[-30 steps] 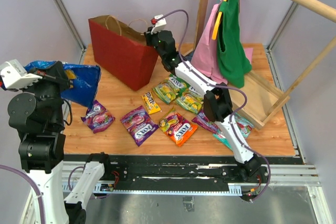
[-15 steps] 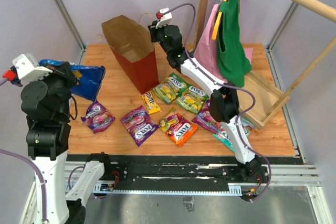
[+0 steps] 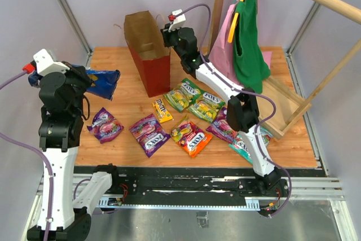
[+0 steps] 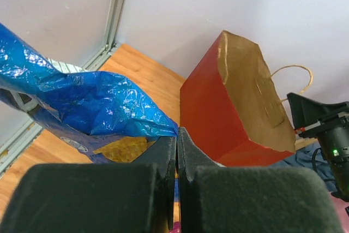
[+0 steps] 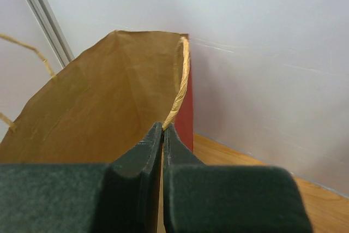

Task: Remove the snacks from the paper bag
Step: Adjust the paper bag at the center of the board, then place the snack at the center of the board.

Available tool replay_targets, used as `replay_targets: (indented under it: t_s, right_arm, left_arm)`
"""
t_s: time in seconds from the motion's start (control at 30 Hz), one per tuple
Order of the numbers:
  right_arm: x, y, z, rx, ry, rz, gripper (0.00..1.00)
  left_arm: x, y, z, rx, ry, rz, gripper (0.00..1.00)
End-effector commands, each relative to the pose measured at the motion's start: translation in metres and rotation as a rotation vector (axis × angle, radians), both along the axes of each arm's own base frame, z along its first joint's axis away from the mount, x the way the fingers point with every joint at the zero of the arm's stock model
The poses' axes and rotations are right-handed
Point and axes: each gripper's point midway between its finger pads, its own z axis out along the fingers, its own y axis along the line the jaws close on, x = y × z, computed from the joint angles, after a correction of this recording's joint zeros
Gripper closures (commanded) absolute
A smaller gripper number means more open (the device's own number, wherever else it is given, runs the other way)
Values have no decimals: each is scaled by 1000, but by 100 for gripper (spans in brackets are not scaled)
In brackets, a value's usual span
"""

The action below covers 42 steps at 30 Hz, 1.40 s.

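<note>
The dark red paper bag [image 3: 149, 60] stands upright at the back of the table, brown inside, and shows in the left wrist view [image 4: 226, 107] and the right wrist view [image 5: 103, 107]. My right gripper [image 3: 167, 36] is shut on the bag's twine handle [image 5: 177, 96] at its right rim. My left gripper [image 3: 86, 78] is shut on a blue snack packet [image 3: 101, 83], held above the table's left side; the packet fills the left of the left wrist view [image 4: 82, 107]. Several snack packets [image 3: 192, 136] lie on the table in front of the bag.
A wooden frame [image 3: 282, 105] with pink and green garments [image 3: 242, 43] hanging from it stands at the back right. Metal corner posts [image 3: 67, 9] and grey walls bound the table.
My right gripper has lifted the bag by its handle from lying tilted to standing upright. My left arm has swung rightward and lower with the blue packet.
</note>
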Motion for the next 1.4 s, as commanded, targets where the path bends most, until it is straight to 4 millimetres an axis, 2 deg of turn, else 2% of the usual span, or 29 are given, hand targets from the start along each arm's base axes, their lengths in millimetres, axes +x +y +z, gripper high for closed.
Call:
replay_targets:
  t_s: [0.0, 0.2, 0.23, 0.3, 0.37, 0.5, 0.7, 0.87, 0.97, 1.13, 1.27, 1.37]
  right_arm:
    - [-2, -18, 33, 33, -53, -2, 97]
    - [-6, -13, 26, 49, -32, 39, 83]
    - [-7, -12, 27, 50, -32, 46, 77]
    - [-7, -11, 28, 49, -34, 52, 59]
    - [-9, -12, 32, 44, -43, 53, 47]
    - [-15, -20, 49, 37, -74, 49, 36]
    - [-39, -33, 97, 56, -143, 78, 18]
    - [-62, -41, 131, 78, -185, 107, 8]
    - [-71, -55, 148, 78, -203, 75, 0]
    - [-95, -78, 173, 98, -264, 51, 1]
    - [-115, -94, 183, 131, -292, 45, 1]
    - [-128, -105, 186, 165, -308, 41, 1]
  left_arm:
    - [-1, 0, 33, -7, -132, 1, 99]
    - [4, 0, 28, -6, -116, 2, 99]
    - [6, 0, 26, -4, -109, 5, 99]
    - [10, 1, 23, -2, -98, 9, 99]
    - [15, 2, 18, 0, -83, 14, 99]
    - [31, 0, 5, -5, -53, 9, 100]
    - [55, -5, -11, -11, -17, -19, 99]
    - [73, -8, -21, -9, 9, -36, 99]
    - [83, -9, -26, -4, 30, -39, 99]
    - [102, -12, -44, -6, 66, -56, 99]
    - [125, -17, -70, 3, 145, -99, 99]
    - [141, -9, -105, 19, 259, -62, 99]
